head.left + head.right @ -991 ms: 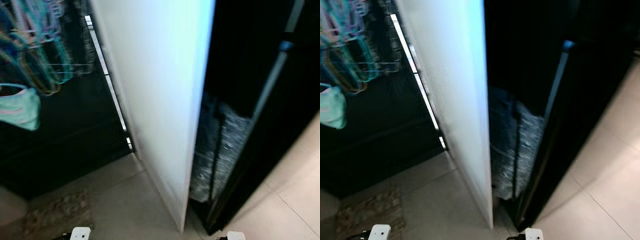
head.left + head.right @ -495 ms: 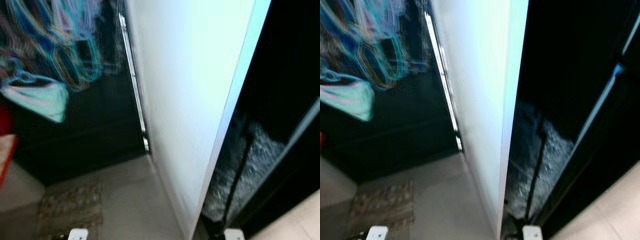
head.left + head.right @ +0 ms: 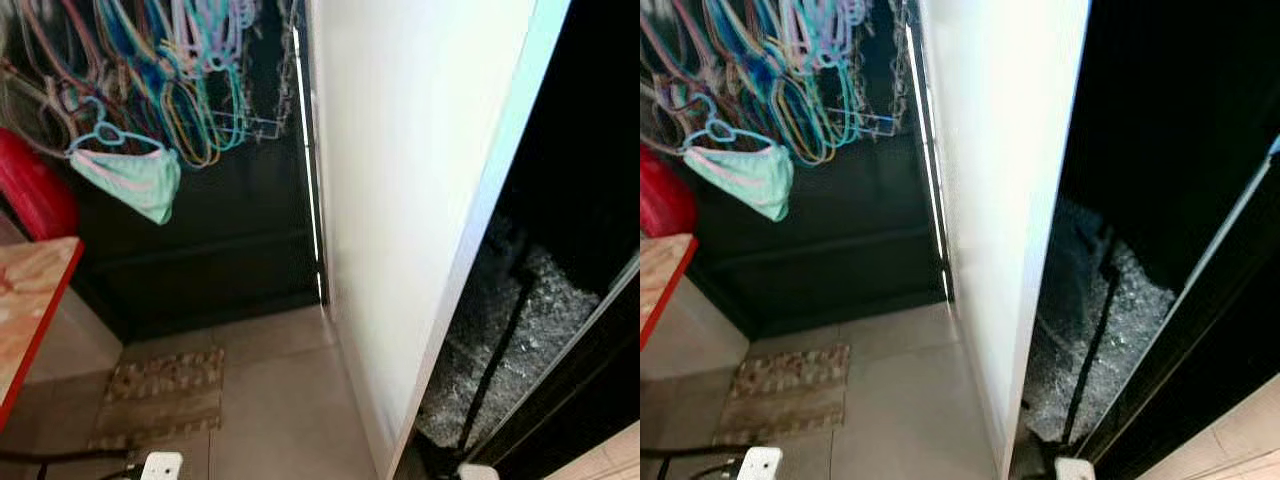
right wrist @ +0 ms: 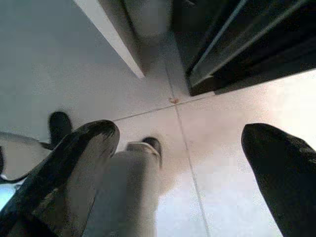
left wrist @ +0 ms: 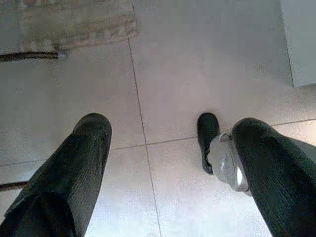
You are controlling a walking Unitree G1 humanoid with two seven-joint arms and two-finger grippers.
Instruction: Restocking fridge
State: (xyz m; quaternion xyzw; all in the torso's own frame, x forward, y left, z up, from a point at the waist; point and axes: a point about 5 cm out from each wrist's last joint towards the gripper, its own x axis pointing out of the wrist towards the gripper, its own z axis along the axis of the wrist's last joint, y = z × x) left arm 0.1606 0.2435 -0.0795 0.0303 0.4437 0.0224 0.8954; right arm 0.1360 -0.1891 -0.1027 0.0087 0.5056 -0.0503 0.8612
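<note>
Change: camera view is swung left; hangers [image 3: 170, 70] and mat [image 3: 165, 395] are now shown sharply.
Left end effector [image 5: 168, 148]: spread open, held above floor tiles [image 5: 197, 64].
Right end effector [image 4: 182, 158]: spread open, white panel [image 3: 420, 180] ahead.

Head stereo pair looks forward and steeply down, close to white panel [image 3: 420, 180] edge; both eyes share floor mat [image 3: 785, 388] and hangers [image 3: 170, 80]. Wrist cameras face straight down at tiled floor [image 5: 187, 64] from hanging arms.

A white panel [image 3: 400, 200] beside black darkness. Pastel hangers [image 3: 180, 60] in blue, pink, yellow; a mint-green cloth [image 3: 135, 178]; red bag [image 3: 35, 195]; patterned beige-brown mat [image 3: 160, 395]; pale grey floor tiles [image 3: 270, 400].
</note>
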